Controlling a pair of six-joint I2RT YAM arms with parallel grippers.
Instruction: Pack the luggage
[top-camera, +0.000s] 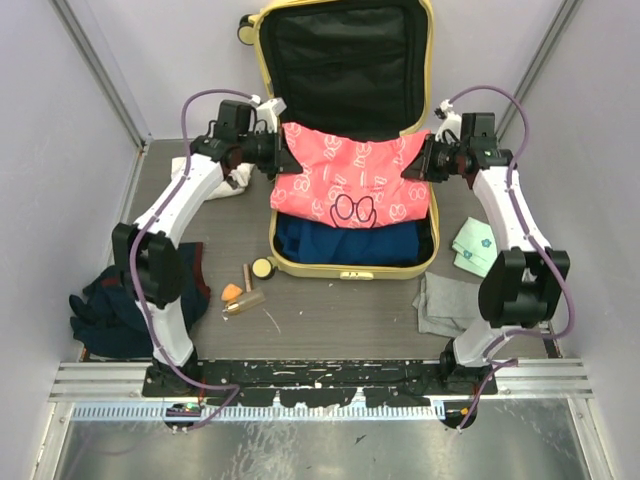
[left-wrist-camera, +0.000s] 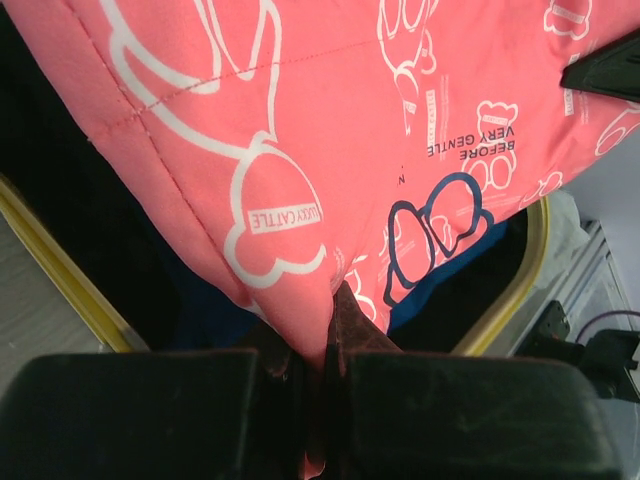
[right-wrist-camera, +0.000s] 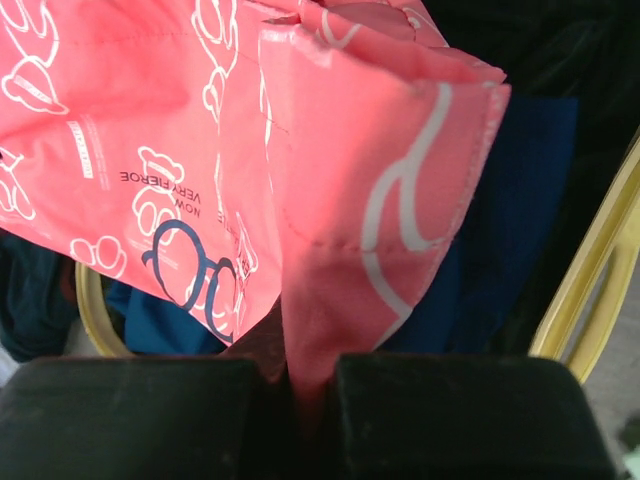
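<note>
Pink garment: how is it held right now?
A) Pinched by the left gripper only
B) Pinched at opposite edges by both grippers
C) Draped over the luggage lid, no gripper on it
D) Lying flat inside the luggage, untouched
B: the left gripper and the right gripper are each shut on an edge of the pink garment, stretching it above the open luggage.

Robotics lab cell, pale partition walls (top-camera: 50, 200), aluminium mounting rail (top-camera: 100, 380), dark tabletop (top-camera: 330, 320)

1 luggage (top-camera: 350, 271), 2 tools (top-camera: 284, 154) (top-camera: 419, 165) and 1 pink shirt (top-camera: 350, 180).
</note>
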